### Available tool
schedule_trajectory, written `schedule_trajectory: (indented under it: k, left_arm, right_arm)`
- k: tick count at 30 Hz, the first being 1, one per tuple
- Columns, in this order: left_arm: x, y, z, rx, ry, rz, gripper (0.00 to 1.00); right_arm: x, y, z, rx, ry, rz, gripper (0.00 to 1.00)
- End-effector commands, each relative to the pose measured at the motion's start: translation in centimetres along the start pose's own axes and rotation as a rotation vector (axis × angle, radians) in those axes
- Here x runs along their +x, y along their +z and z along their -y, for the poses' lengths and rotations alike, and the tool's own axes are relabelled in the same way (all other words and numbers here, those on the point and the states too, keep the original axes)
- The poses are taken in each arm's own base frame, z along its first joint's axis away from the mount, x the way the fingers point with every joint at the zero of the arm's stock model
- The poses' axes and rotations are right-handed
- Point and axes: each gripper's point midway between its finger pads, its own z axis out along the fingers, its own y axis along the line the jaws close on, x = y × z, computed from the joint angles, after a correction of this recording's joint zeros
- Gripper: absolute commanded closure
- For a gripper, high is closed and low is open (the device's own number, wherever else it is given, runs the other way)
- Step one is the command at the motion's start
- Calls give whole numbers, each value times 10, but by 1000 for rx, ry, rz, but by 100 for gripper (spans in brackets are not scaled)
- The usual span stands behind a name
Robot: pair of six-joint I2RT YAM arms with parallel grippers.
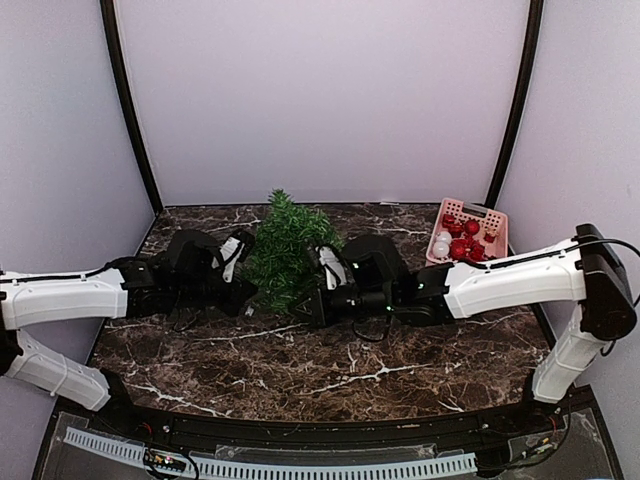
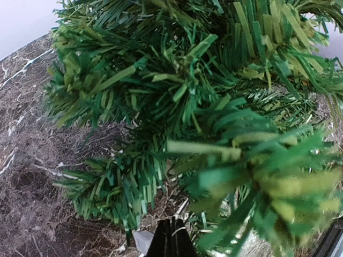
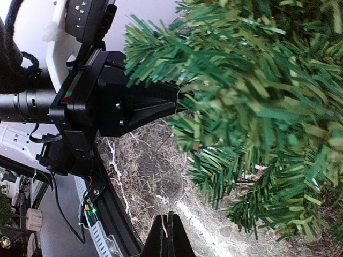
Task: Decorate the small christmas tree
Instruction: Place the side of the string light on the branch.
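Small christmas tree (image 1: 287,250) stands mid-surface (image 1: 300,370). Left hand (image 1: 248,272) and right hand (image 1: 308,292) flank the tree, both pinched shut with tips in its lower branches. Left hand holds a small white thing by its string; a grip on any branch is unclear. Pink ornament basket (image 1: 468,232) sits right of the tree.

I find nothing I can read for certain. The only lettering is a few white characters on a black block on the left arm's wrist (image 3: 88,19), in my right wrist view, too blurred to make out
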Motion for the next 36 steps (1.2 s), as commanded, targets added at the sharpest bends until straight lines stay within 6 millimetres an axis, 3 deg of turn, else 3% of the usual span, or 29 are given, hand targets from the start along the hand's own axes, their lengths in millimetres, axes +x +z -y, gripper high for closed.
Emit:
schedule_trajectory:
  k: [1,12,18,28,31,36]
  left_arm:
    - [-28,4,11,50,23,67,100]
    - [-19,19,2,3,10,20,84]
    - [-17,4,-4,-18,-7,45,58]
    - [-11,-23,2,42,-47,69,31]
    - [-5,-22,13,112,-79,49,27]
    - [6,-12,15,127,-133,10,28]
  right_arm:
    - [-18,-17,-2,32,10,95,100]
    - [-32,-43,13,102,54,229,100]
    - [-37,-51,16,123,64,271,100]
    - [-43,-55,12,108,69,295,100]
    - [-40,-55,11,94,64,285,100]
    - [-30,-54,6,63,50,262,100]
